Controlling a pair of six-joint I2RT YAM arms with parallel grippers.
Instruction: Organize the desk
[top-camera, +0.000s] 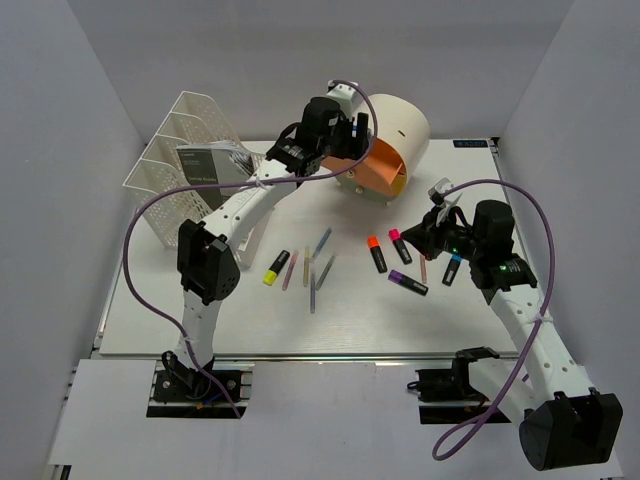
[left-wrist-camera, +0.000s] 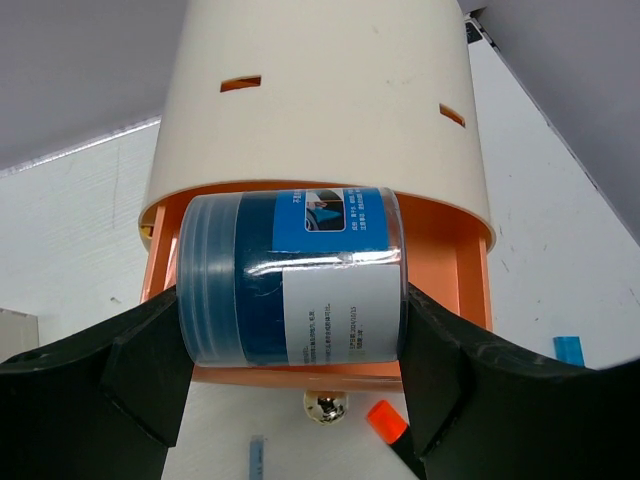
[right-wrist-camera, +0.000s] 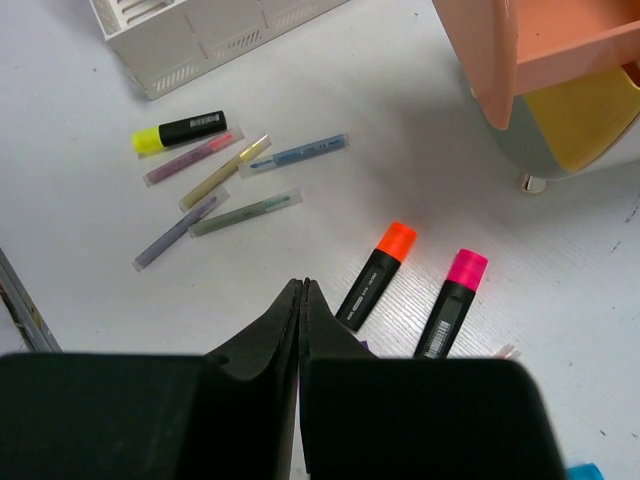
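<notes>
Left gripper (left-wrist-camera: 295, 375) grasping glossy cylindrical jar (left-wrist-camera: 290, 290) | right gripper (right-wrist-camera: 303, 300) clenched, seemingly empty

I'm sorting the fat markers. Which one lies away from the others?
The yellow-capped marker. It lies on the left beside the thin pens, while the other fat markers lie together further right.

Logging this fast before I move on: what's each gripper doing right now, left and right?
Left gripper: closed on the blue jar.
Right gripper: shut, holding nothing.
</notes>
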